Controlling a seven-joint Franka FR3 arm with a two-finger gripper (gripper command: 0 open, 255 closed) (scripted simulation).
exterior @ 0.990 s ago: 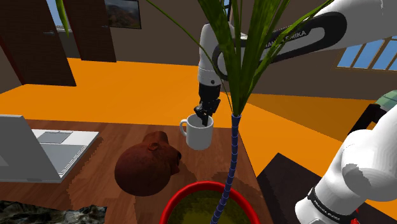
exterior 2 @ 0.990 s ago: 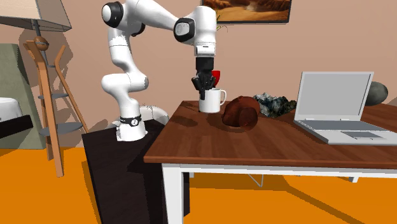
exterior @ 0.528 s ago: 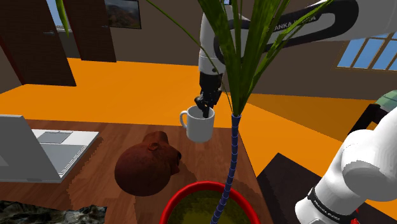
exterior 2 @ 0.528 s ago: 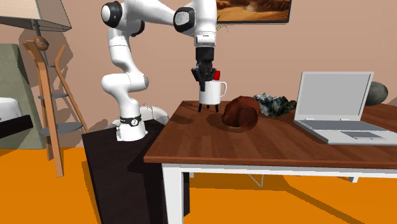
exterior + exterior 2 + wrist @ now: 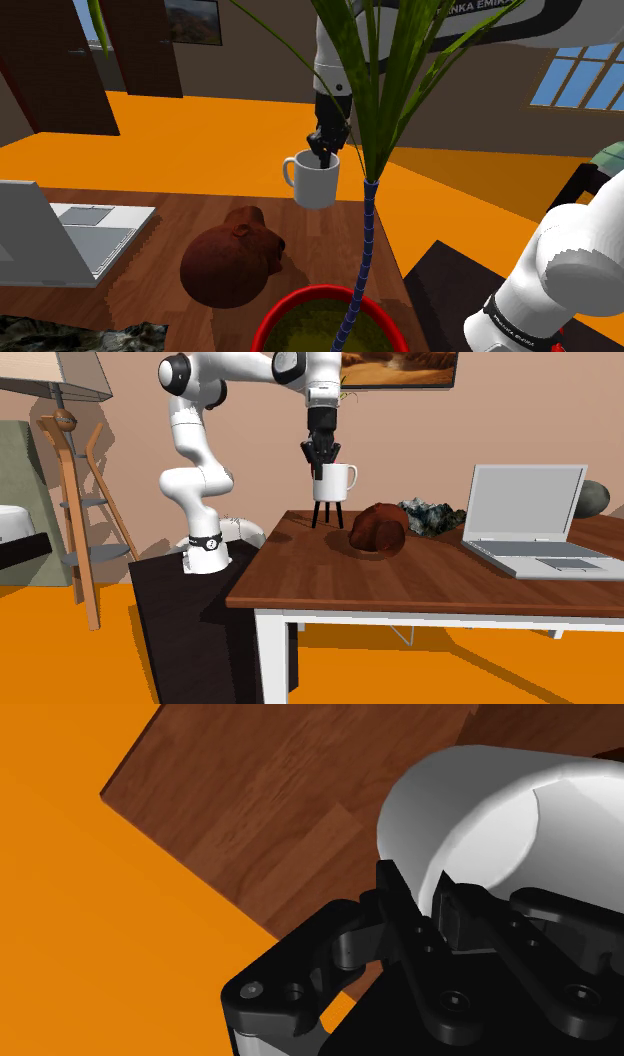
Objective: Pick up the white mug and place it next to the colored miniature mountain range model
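Note:
The white mug (image 5: 314, 181) hangs in the air above the wooden table (image 5: 190, 210), well clear of its surface. My gripper (image 5: 322, 152) is shut on the mug's rim, one finger inside and one outside. In the second exterior view the mug (image 5: 332, 482) hangs upright under the gripper (image 5: 320, 460), its handle pointing toward the laptop. The wrist view shows the fingers (image 5: 405, 909) clasping the mug wall (image 5: 470, 814). The colored mountain range model (image 5: 432, 516) lies on the table between the brown lump and the laptop; its edge (image 5: 90, 335) shows at the shoulder view's lower left.
A brown rounded lump (image 5: 232, 258) sits on the table below the mug. An open grey laptop (image 5: 530, 512) stands at the second exterior view's right. A red pot (image 5: 320, 320) with a tall green plant (image 5: 372, 100) stands close to the arm.
The gripper has risen with the mug in it: from resting on the table a second ago, the mug has lifted steadily higher above the surface.

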